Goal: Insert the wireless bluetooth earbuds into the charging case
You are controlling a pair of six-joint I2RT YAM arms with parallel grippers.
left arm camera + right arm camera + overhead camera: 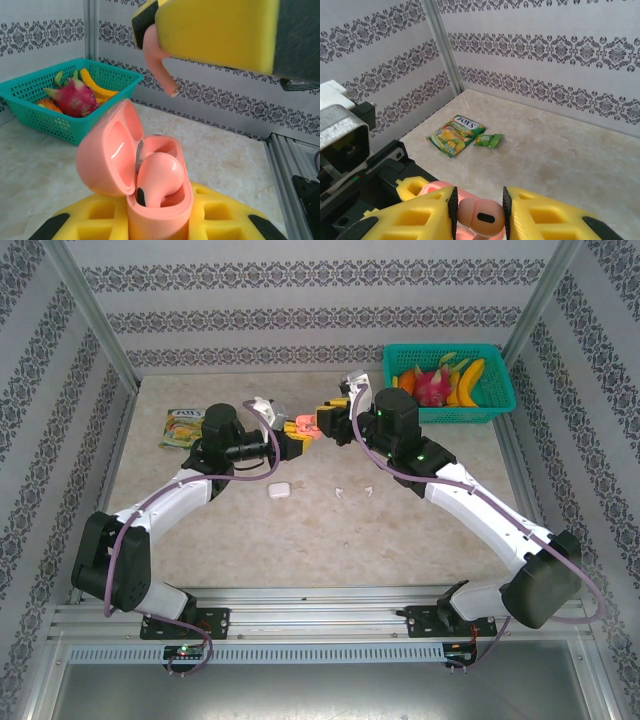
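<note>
With the left tool clamping the open salmon-pink plastic case, we should lower stem-first the small pink earbud the right tool pinches.

Beige stone-look table: teal fruit basket far right, candy pkt far left, white case + two white earbuds mid.

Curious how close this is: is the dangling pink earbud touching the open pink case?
Apart. The left wrist view shows wall between the dangling pink earbud and the open pink charging case below.
</note>
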